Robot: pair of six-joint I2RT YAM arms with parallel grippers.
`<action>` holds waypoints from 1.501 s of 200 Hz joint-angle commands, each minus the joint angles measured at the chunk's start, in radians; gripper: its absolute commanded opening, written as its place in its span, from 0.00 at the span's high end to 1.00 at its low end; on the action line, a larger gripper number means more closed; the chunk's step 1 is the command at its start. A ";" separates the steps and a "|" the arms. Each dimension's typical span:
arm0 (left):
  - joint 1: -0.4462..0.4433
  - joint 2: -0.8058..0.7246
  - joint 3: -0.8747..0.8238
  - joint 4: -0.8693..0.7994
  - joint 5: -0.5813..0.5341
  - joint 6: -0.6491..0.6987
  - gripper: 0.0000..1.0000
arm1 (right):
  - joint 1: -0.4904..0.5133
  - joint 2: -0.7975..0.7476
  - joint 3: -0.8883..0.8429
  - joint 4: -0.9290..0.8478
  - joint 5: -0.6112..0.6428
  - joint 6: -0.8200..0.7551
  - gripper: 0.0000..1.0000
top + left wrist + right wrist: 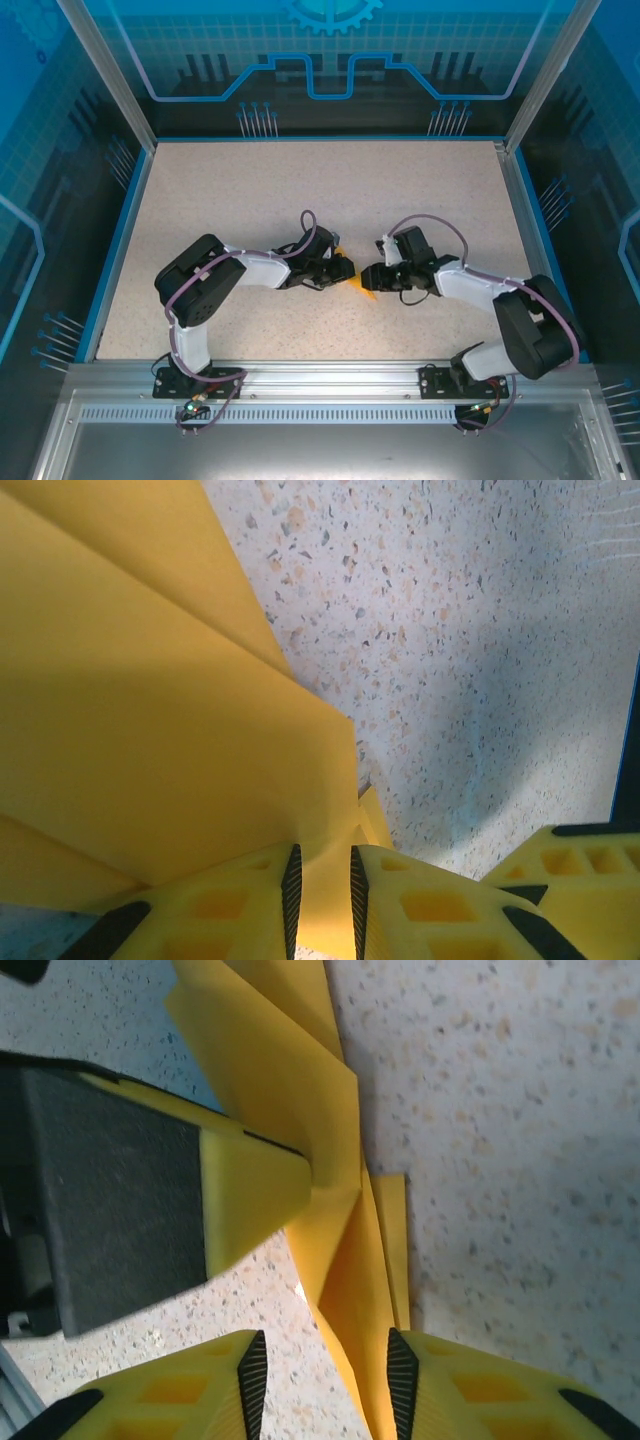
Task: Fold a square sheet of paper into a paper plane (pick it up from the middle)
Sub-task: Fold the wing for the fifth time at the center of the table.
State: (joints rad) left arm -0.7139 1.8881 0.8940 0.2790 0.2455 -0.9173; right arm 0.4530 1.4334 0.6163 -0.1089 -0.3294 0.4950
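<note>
**On the counter (300, 190), a fold half made**

Left gripper (322, 880) has its part-open jaws around the part-folded paper (150, 710) at its narrow end, where the flaps lie layered. Right gripper (325, 1360) stands spread, the paper leaning on one finger. Probably mid-fold: next it needs a square bite on the loose flap, without tearing.

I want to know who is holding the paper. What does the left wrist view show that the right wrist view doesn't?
Left wrist, not right wrist: the folded paper between the part-open jaws of the left gripper. Right wrist, not left wrist: the right gripper with its jaws apart, the paper lying along one of them. Both: the layered yellow paper and the speckled table.
</note>
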 commanded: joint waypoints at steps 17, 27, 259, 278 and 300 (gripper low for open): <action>0.014 0.014 -0.001 -0.049 0.007 0.011 0.75 | 0.070 0.088 0.067 -0.083 0.092 -0.083 0.55; 0.014 0.013 0.001 -0.050 0.006 0.011 0.75 | 0.081 0.110 0.074 -0.085 0.097 -0.087 0.54; 0.009 -0.118 -0.064 0.072 0.003 0.063 0.61 | 0.090 0.130 -0.021 0.126 -0.051 0.235 0.84; 0.008 -0.100 -0.061 0.119 0.023 0.055 0.61 | 0.088 0.130 -0.029 0.134 -0.046 0.241 0.84; 0.004 -0.092 -0.048 0.135 0.046 0.062 0.61 | 0.088 0.134 -0.035 0.142 -0.049 0.243 0.84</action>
State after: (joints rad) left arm -0.7033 1.7737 0.8387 0.3592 0.2550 -0.8646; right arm 0.5362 1.5646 0.5995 0.0147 -0.3607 0.7124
